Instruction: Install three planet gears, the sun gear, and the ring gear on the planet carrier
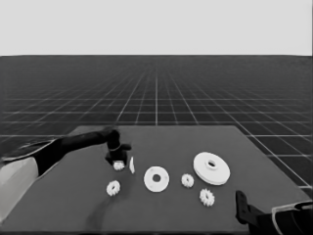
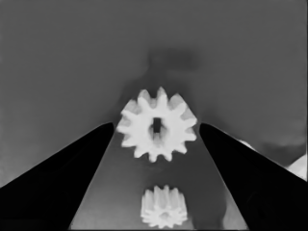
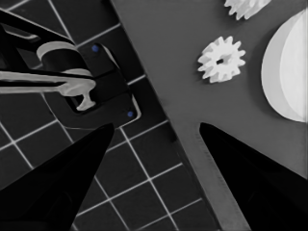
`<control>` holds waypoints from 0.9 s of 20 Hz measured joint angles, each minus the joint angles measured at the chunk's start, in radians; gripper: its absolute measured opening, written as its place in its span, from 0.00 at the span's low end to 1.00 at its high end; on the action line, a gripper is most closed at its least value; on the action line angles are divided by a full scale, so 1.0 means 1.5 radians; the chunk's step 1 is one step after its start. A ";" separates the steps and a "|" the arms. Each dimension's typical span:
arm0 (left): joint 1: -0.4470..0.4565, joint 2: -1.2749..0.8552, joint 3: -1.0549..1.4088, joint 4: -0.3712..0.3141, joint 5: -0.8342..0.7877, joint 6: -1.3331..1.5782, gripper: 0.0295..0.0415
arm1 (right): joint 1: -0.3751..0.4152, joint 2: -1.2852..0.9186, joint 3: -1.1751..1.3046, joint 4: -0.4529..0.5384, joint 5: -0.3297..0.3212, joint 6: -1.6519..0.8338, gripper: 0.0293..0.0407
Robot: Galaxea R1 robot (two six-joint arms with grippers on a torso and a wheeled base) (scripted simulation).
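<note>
Your left hand (image 1: 117,157) is reaching in from the left edge and hanging over the left-centre of the surface (image 1: 161,205), with one small gear (image 1: 119,166) held in its fingers. In the left wrist view that gear (image 2: 157,124) is sitting between the two black fingers (image 2: 72,168), which are closed on either side of it and are gripping it, so the hand is holding the gear. The thin white piece (image 1: 132,165) is lying just beside that gear, on its right in the head view.

A second small gear (image 1: 113,188) is lying nearer the front edge, a little left of the first; the left wrist view is showing it too (image 2: 163,207), farther from the camera than the one between the fingers.

The smaller round part (image 1: 156,179) is lying flat near the middle of the surface, with its centre hole open and nothing resting on it. A third gear (image 1: 187,180) is sitting just to its right, and a fourth gear (image 1: 207,197) is lying nearer the front, right of centre. The larger round part (image 1: 211,168) is sitting to the right, well apart from your left hand.

Your right hand (image 1: 240,208) is waiting at the lower right corner, past the surface's corner, with its fingers (image 3: 62,178) spread apart and gripping nothing.
</note>
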 joint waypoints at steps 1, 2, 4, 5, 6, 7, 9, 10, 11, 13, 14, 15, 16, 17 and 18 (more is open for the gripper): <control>0.005 0.004 -0.010 0.002 -0.005 0.004 0.75 | 0.000 0.000 0.000 0.000 0.000 0.000 0.81; 0.008 0.007 -0.015 0.004 -0.008 0.007 0.75 | 0.000 0.000 0.000 0.000 0.000 0.000 0.81; 0.011 0.009 -0.021 0.005 -0.011 0.009 0.75 | 0.000 0.000 0.000 0.000 0.000 0.000 0.81; 0.011 0.009 -0.022 0.005 -0.011 0.009 0.75 | 0.000 0.000 0.000 0.000 0.000 0.000 0.81; 0.011 0.009 -0.022 0.005 -0.011 0.010 0.75 | 0.000 0.000 0.000 0.000 0.000 0.000 0.81; 0.010 0.008 -0.023 0.005 -0.011 0.010 0.46 | 0.000 0.000 0.000 0.000 0.000 0.000 0.81; 0.010 0.008 -0.023 0.006 -0.011 0.010 0.14 | 0.000 0.000 0.000 0.000 0.000 0.000 0.81; 0.010 0.008 -0.024 0.006 -0.011 0.010 0.14 | 0.000 0.000 0.000 0.000 0.000 0.000 0.81; 0.010 0.008 -0.024 0.006 -0.011 0.010 0.14 | 0.000 0.000 0.000 0.000 0.000 0.000 0.81; 0.010 0.009 -0.024 0.006 -0.011 0.010 0.14 | 0.000 0.000 0.000 0.000 0.000 0.000 0.81; 0.010 0.009 -0.024 0.006 -0.011 0.010 0.14 | 0.000 0.000 0.000 0.000 0.000 0.000 0.81; 0.010 0.009 -0.024 0.006 -0.011 0.010 0.14 | 0.000 0.000 0.000 0.000 0.000 0.000 0.81; 0.010 0.009 -0.024 0.006 -0.011 0.010 0.14 | 0.000 0.000 0.000 0.000 0.000 0.000 0.81; -0.027 -0.018 0.042 -0.019 0.028 -0.020 0.14 | 0.000 0.000 0.000 0.000 0.000 0.000 0.81; -0.060 -0.029 0.068 -0.040 0.049 -0.031 0.14 | 0.000 0.000 0.000 0.000 0.000 0.000 0.81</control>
